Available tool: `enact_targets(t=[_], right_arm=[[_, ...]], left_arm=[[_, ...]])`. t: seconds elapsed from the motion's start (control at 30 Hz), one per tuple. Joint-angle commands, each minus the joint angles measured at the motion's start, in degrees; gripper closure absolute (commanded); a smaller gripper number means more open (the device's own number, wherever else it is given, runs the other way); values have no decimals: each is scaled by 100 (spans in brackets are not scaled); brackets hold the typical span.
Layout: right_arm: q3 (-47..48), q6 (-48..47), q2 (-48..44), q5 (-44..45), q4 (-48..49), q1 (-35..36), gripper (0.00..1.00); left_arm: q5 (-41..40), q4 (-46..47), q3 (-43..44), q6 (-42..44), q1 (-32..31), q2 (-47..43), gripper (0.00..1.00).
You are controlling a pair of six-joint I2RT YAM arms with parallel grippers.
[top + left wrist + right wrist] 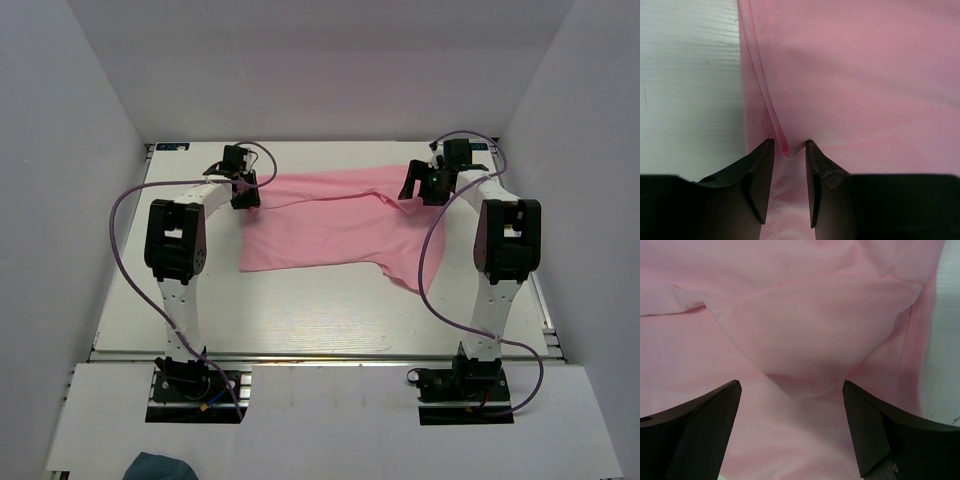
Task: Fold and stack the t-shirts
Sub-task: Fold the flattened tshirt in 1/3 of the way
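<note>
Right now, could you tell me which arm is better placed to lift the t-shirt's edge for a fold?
Left. The left gripper sits at the hem of the t-shirt, a ridge of fabric lying between its fingers; the right gripper hangs wide open above loose cloth, gripping nothing.

This looks like a robotics laboratory, not a home or a shop. A white table (300, 310) stands inside a booth of plain white walls (60, 200) on the left, the right and the far side. The left arm (178, 240) and the right arm (510, 240) are fixed on black base plates (195, 388) at the near edge. Purple cables (421, 264) hang loose along them. A pink t-shirt (320, 225) lies on the far half of the table.
</note>
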Motion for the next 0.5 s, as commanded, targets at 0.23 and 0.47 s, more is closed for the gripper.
enact_targets(t=[0.23, 0.47], right_arm=[[-195, 171, 25, -161, -152, 31, 14], [-222, 267, 209, -390, -65, 83, 22]], left_arm=[[29, 54, 471, 4, -15, 259, 58], [99, 212, 550, 4, -15, 260, 100]])
